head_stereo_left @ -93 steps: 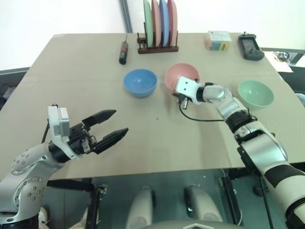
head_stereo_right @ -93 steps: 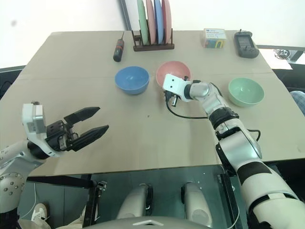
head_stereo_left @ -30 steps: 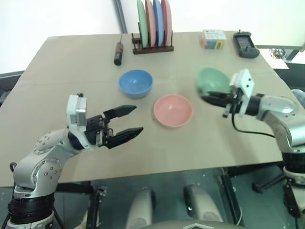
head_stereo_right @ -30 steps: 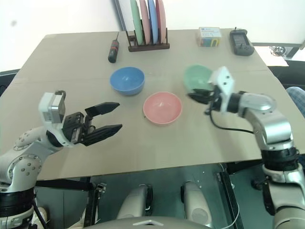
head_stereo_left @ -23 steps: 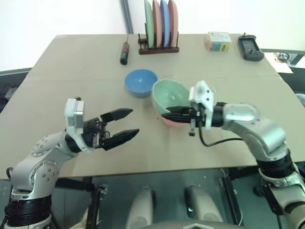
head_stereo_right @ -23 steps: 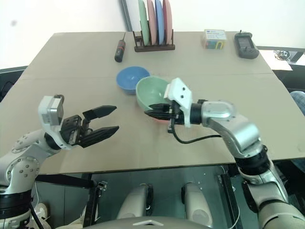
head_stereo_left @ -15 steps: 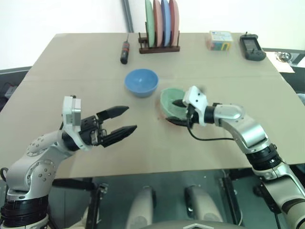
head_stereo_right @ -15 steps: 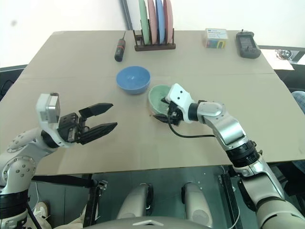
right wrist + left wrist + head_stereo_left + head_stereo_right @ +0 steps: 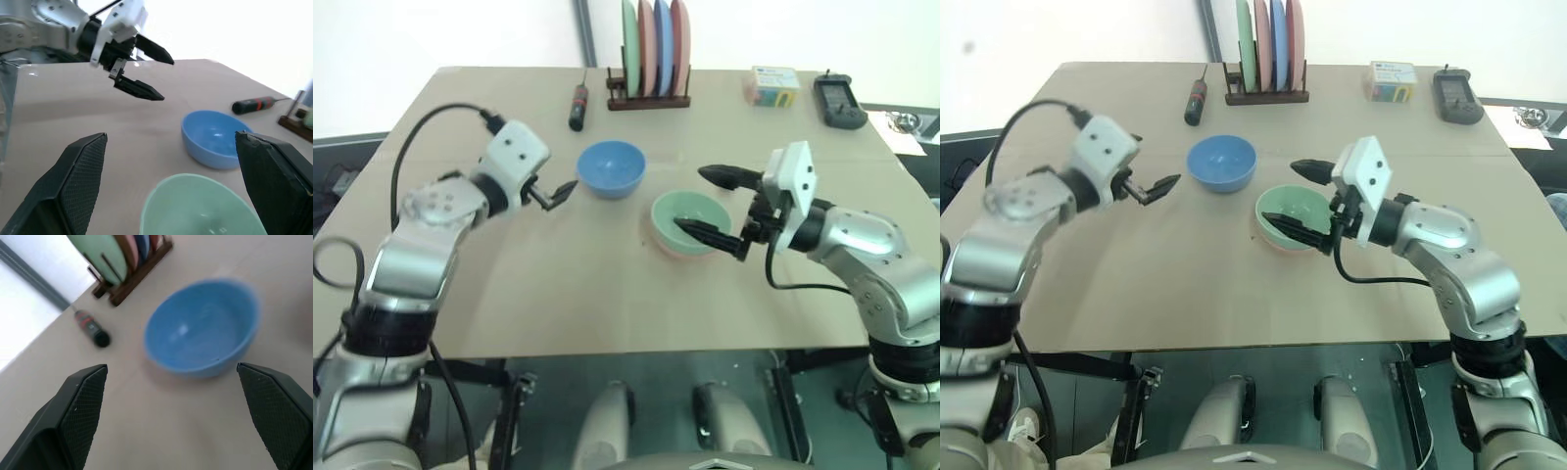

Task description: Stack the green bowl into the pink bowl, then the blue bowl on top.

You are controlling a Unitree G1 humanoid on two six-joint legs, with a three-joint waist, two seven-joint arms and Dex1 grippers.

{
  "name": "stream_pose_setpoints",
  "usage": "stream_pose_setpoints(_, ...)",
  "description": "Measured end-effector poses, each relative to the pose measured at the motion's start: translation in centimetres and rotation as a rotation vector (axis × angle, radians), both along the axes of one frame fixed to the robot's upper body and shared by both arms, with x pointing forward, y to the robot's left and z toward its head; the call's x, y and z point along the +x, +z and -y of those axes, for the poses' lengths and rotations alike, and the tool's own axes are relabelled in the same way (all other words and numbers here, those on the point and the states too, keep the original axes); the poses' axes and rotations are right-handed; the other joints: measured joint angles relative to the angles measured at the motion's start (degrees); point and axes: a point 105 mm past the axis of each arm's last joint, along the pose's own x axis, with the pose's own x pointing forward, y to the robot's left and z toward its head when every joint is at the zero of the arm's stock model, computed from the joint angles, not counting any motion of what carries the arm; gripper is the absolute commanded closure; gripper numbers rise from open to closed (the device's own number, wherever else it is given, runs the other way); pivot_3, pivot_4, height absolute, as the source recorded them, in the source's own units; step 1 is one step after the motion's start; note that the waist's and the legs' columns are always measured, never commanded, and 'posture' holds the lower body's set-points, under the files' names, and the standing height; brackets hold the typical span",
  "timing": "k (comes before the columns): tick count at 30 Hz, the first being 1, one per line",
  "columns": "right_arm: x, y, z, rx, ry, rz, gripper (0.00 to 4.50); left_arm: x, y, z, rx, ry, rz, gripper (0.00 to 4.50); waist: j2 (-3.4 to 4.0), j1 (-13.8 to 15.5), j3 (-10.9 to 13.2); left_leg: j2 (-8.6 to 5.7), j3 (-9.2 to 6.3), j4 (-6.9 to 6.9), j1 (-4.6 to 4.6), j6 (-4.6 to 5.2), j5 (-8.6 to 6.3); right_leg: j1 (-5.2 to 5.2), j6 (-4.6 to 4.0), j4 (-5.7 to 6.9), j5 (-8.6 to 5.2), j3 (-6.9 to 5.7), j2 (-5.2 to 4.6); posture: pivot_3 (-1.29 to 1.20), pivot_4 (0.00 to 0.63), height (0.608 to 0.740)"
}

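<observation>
Nearby, screwdriver (image 9: 577,106) beside plate rack (image 9: 650,98)

1. The blue bowl (image 9: 203,328) looks like smooth plastic with a soft sheen.
2. The green bowl (image 9: 690,213) has the same smooth plastic look.
3. The table (image 9: 607,284) is matt tan, like cardboard.
4. The plate rack (image 9: 649,101) is dark wood.
5. The left gripper's fingers (image 9: 80,406) show textured black pads.

Ahead of me the tan table (image 9: 558,284) carries a few extras along its far edge. A wooden rack (image 9: 650,98) holds four plates (image 9: 654,47) upright: green, pink, blue, pink. A black screwdriver (image 9: 578,105) lies left of it. To the right sit a small colourful box (image 9: 774,85) and a black handheld device (image 9: 836,99).
</observation>
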Motion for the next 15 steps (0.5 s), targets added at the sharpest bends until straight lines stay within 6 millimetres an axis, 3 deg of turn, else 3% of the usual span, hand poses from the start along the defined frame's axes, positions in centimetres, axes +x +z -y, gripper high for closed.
stream_pose_setpoints(6, 0.0, -0.3, 1.3, -0.002, -0.092, -0.004, 0.14, 3.1, -3.8, 4.1, 0.262, -0.146, -0.128, 0.0, 0.02, 0.0, 0.0, 0.01, 0.0, -0.04, -0.17, 0.01, 0.0, -0.18, -0.05, 0.06, 0.02, 0.05, 0.05, 0.0, 0.15, 0.74)
stream_pose_setpoints(9, -0.3, -0.4, 1.7, -0.011, -0.123, 0.0, 0.0, 4.0, -5.2, 6.1, 0.334, -0.227, -0.155, 0.73, 0.01, 0.1, 0.0, 0.0, -0.01, 0.02, -0.31, 0.01, 0.0, -0.23, -0.04, 0.04, 0.02, 0.04, 0.03, 0.0, 0.15, 0.74)
stream_pose_setpoints(12, -0.6, -0.5, 1.8, -0.011, -0.147, -0.002, 0.0, 4.3, -6.0, 7.0, 0.362, -0.275, -0.181, 1.9, 0.01, -0.1, 0.0, 0.0, -0.02, 0.18, -0.73, 0.01, 0.01, -0.66, -0.03, 0.14, 0.04, 0.06, 0.03, 0.0, 0.15, 0.74)
stream_pose_setpoints(13, -0.8, -0.6, 1.9, -0.011, -0.156, -0.007, 0.0, 4.5, -6.1, 7.1, 0.367, -0.281, -0.187, 2.06, 0.01, -0.1, 0.0, 0.0, -0.03, 0.2, -0.82, 0.02, 0.01, -0.76, -0.03, 0.19, 0.04, 0.05, 0.04, 0.0, 0.15, 0.74)
stream_pose_setpoints(15, -0.9, -0.7, 2.1, -0.004, -0.174, -0.009, 0.0, 4.8, -5.9, 7.1, 0.379, -0.283, -0.191, 2.94, 0.01, -0.1, 0.0, 0.0, -0.04, 0.2, -0.87, 0.02, 0.01, -0.82, -0.03, 0.23, 0.04, 0.05, 0.04, 0.0, 0.15, 0.74)
